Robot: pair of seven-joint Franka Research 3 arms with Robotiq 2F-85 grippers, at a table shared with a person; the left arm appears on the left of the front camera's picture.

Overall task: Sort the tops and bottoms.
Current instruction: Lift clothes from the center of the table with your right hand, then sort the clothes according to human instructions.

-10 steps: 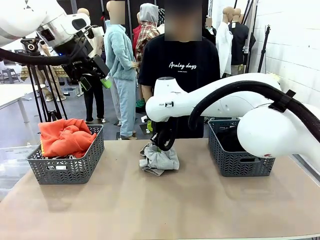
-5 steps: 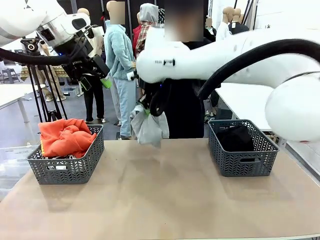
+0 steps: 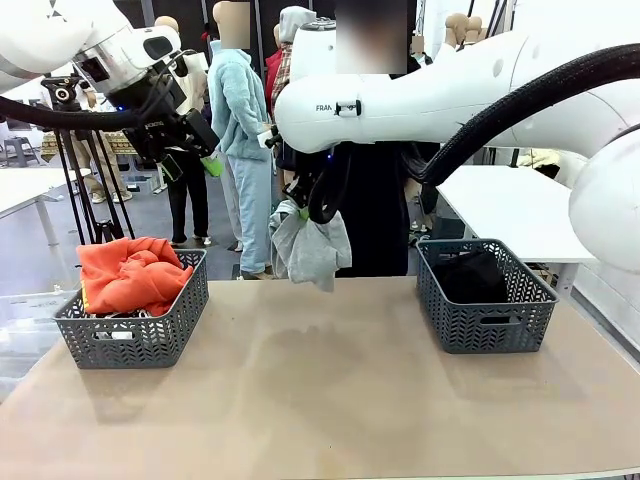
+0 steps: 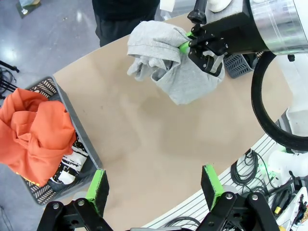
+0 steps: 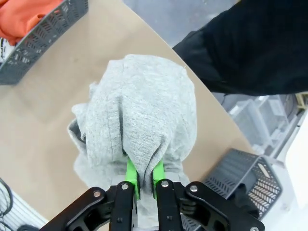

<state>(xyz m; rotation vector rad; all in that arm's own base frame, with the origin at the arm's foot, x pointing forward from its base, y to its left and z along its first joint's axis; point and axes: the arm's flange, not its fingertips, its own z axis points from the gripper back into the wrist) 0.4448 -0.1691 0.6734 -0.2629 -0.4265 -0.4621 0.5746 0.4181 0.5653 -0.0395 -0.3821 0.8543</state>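
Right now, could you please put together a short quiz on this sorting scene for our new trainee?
1. True or false: the right tool is shut on the grey top, which hangs above the table.
2. Which basket holds the orange top? A) left basket B) right basket
3. Fill in: the left tool is ____ and holds nothing.

Key: 1 true; 2 A; 3 open.

Brown surface (image 3: 330, 400) in front; grey glossy floor (image 3: 215, 215) behind; white table (image 3: 505, 205) right; black tripod (image 3: 85, 185) left.
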